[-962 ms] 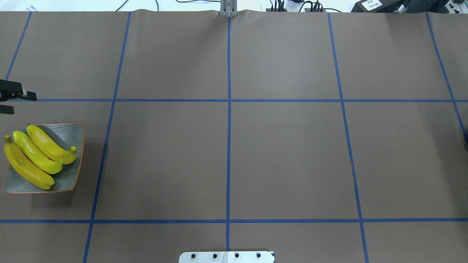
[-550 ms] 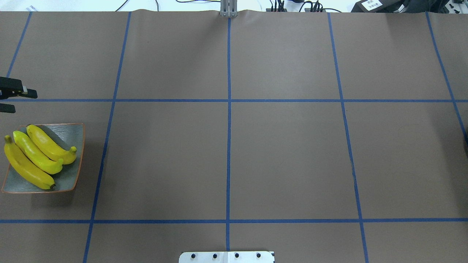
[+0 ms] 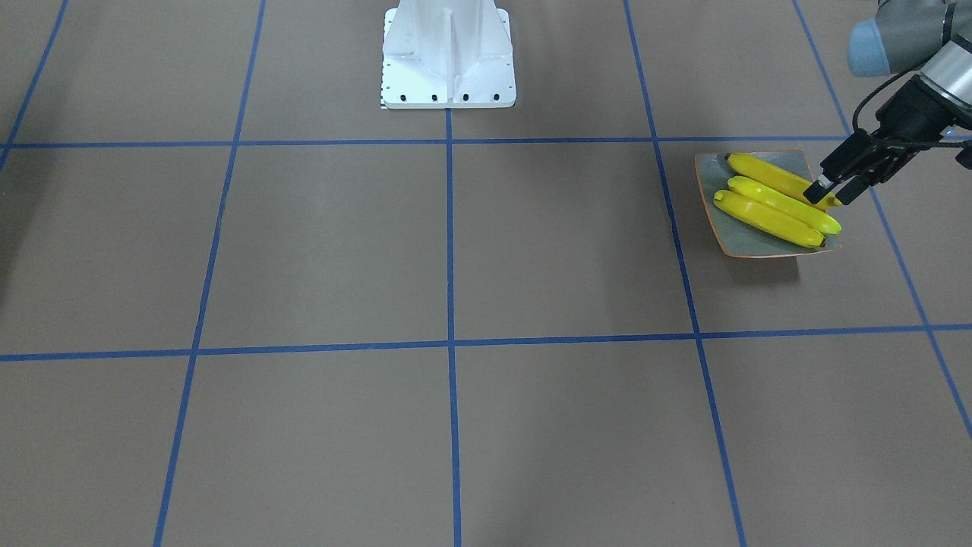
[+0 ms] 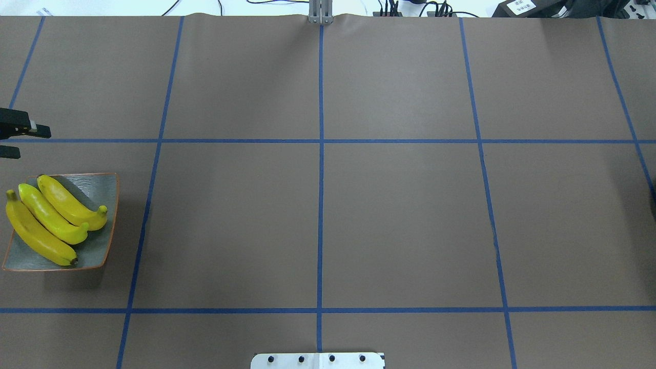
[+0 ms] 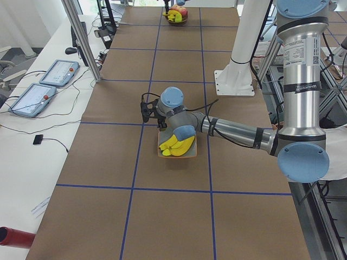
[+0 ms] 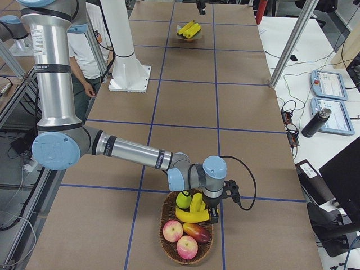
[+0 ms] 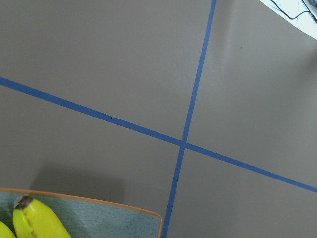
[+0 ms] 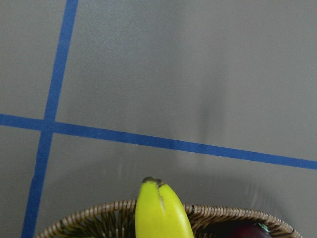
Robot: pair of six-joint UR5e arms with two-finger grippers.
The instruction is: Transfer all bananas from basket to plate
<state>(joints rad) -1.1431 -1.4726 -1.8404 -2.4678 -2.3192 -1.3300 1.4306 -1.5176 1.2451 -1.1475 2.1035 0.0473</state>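
At the right gripper [image 6: 212, 212], lowered onto the fruit in the wicker basket [image 6: 164, 228], a poor hold is the main risk. The banana below it is smooth and curved and lies against the apples [image 6: 180, 239], so a grip taken near one end could let it swing or slip out. A neighbouring fruit could also be dragged over the rim. Whether these jaws are apart or closed on the banana cannot be told, as they are seen only from the side. The jaws of the left gripper [image 3: 829, 196] are held apart and empty. They are poised just beyond the far edge of the plate [image 4: 100, 188], and nothing is touched. Three bananas [image 4: 51, 220] are laid side by side on that plate at the left end of the worktop [image 4: 400, 225], and the basket is set at the opposite end. A long carry is therefore judged necessary. With little bare plate left, the fourth banana could be rolled off the rim.
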